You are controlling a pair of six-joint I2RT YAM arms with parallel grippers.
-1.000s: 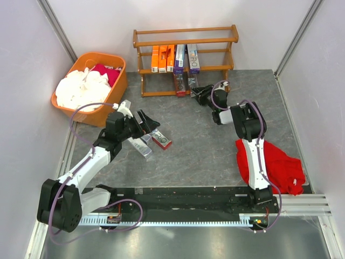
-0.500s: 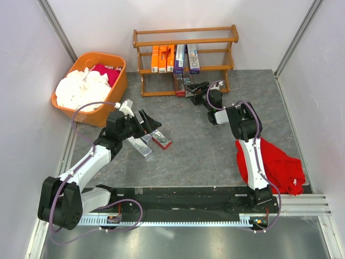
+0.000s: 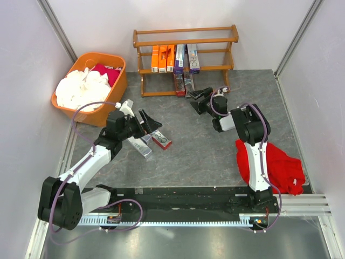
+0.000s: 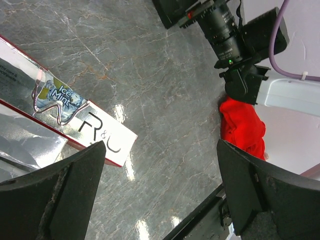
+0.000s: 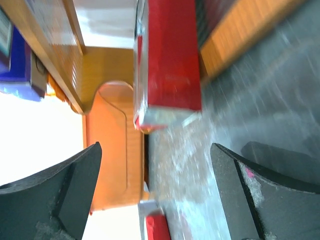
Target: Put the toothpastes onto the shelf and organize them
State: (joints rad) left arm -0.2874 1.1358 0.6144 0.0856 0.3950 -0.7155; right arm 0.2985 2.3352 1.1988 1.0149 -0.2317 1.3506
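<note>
Right jaws spread, nothing pinched; red carton (image 5: 167,55) sat in shelf (image 3: 186,30) bottom tier, just ahead. Left jaws spread over red-and-silver carton (image 4: 95,135) on bench (image 3: 205,151), likely next pick.

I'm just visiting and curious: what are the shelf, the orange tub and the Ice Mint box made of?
The shelf looks like wood with glossy orange-brown varnish: its rails shine. The tub is probably plastic: smooth, even orange, rounded moulded rim. The box seems to be cardboard with a metallic foil finish: crisp folded edges, mirror-like silver.
</note>
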